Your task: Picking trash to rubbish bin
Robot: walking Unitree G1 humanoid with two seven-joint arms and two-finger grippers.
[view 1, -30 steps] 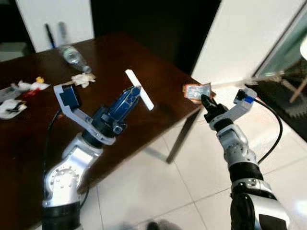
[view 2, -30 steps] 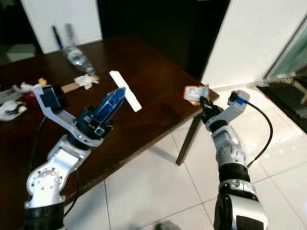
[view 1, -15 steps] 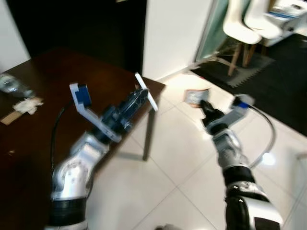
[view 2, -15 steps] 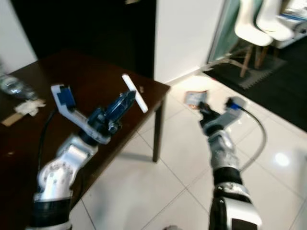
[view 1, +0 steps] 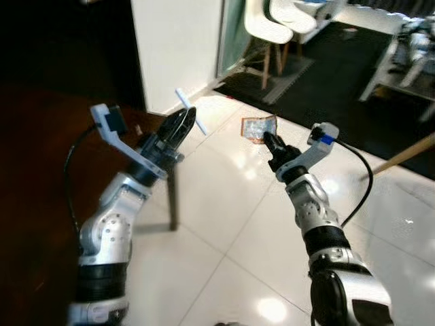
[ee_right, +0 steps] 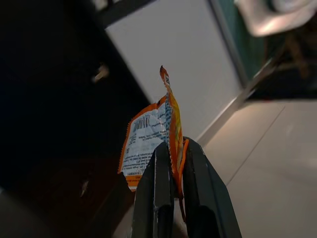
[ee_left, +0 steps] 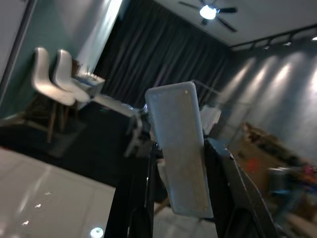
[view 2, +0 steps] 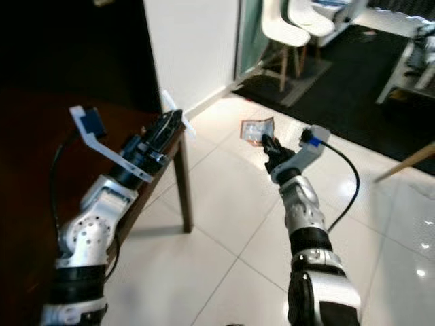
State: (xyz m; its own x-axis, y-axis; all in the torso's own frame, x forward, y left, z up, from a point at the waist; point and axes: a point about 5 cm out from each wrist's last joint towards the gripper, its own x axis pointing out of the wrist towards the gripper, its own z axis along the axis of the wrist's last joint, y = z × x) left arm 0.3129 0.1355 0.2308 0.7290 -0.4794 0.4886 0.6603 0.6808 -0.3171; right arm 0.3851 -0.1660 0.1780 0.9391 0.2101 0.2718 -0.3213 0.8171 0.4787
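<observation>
My left gripper [view 1: 182,119] is raised in front of me, shut on a flat white strip of trash [view 1: 191,111] that sticks out crosswise past the fingertips; the left wrist view shows the white strip [ee_left: 179,153] clamped between the black fingers [ee_left: 226,174]. My right gripper [view 1: 268,139] is held out a little lower, shut on an orange and white snack wrapper [view 1: 257,127]. In the right wrist view the wrapper [ee_right: 151,140] stands up from between the closed fingers [ee_right: 163,183].
The dark wooden table [view 1: 47,142] is at my left, its corner leg [view 1: 171,201] under the left arm. Glossy white tiles [view 1: 231,224] stretch ahead. White chairs [view 1: 277,20] stand on a dark mat [view 1: 319,61] beyond. A wooden pole [view 1: 408,153] slants in at right.
The camera has swung right, away from the table toward the open tiled floor and chairs. Both grippers keep their hold on the strip and the wrapper.
</observation>
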